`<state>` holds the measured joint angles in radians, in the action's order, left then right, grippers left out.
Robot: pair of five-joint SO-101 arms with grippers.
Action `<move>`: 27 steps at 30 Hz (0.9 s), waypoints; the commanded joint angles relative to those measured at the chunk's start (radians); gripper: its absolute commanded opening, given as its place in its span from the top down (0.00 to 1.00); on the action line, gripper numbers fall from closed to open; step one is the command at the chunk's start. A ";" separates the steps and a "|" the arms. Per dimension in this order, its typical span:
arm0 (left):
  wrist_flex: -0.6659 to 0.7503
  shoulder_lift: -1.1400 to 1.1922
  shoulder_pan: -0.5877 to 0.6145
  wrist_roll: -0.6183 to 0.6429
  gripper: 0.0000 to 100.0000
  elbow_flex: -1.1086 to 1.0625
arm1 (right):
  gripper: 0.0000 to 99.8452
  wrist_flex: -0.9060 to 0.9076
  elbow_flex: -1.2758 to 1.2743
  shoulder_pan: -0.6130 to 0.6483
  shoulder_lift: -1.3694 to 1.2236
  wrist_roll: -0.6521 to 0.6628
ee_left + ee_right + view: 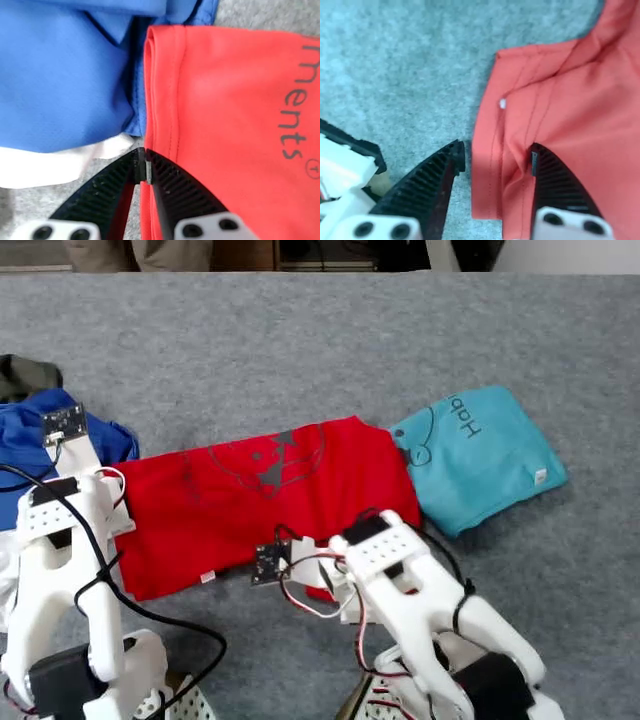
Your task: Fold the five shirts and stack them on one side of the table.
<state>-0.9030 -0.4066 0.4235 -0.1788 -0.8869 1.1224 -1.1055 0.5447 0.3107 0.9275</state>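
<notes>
Left end effector (145, 167): clenched. The fingertips meet on the hemmed left edge of the red shirt (260, 500), with nothing pinched between the ribbed pads.

Right end effector (495, 157): released, jaws wide apart. It is positioned at the near edge of the red shirt, toward its right end. One finger (437, 175) sits over the bare grey desk (300, 350); the other finger (550, 182) rests on red fabric. The stitched hem and a corner of the shirt lie between the two fingers. Nothing is held.

Garment positions:
- Red shirt: laid out as a wide band across the middle of the desk, printed side up.
- Teal shirt (480, 455): folded, at the right, touching the far right corner of the red shirt.
- Blue shirt (30, 440): bunched at the left edge of the desk, touching the left end of the red shirt.
- White garment (45, 167): just beside the blue shirt, on its near side, close to the left end effector
</notes>
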 commanded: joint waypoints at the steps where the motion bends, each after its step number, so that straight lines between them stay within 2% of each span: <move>1: 0.017 -0.025 0.003 0.011 0.98 0.000 | 0.81 -0.038 0.056 0.016 -0.173 -0.015; 5: 0.015 -0.033 0.006 0.011 0.98 0.000 | 0.94 -0.008 0.128 -0.024 -0.263 -0.015; 10: 0.017 -0.025 0.006 0.008 0.98 0.000 | 0.99 -0.011 0.134 -0.036 -0.262 -0.063; 14: 0.020 -0.027 0.006 0.006 0.98 0.000 | 1.00 -0.006 0.143 -0.071 -0.223 -0.081; 17: 0.020 -0.027 0.006 0.006 0.98 0.002 | 1.00 0.077 0.205 -0.081 -0.168 -0.083; 22: 0.046 -0.025 0.005 0.009 0.98 -0.006 | 1.00 0.262 0.458 -0.085 -0.168 -0.075; 27: 0.049 -0.025 0.005 0.009 0.98 -0.006 | 0.99 0.381 0.756 -0.085 -0.369 -0.020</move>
<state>-0.8677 -0.4066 0.4235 -0.1788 -0.8961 1.4293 -0.5439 0.4757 0.0315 0.8876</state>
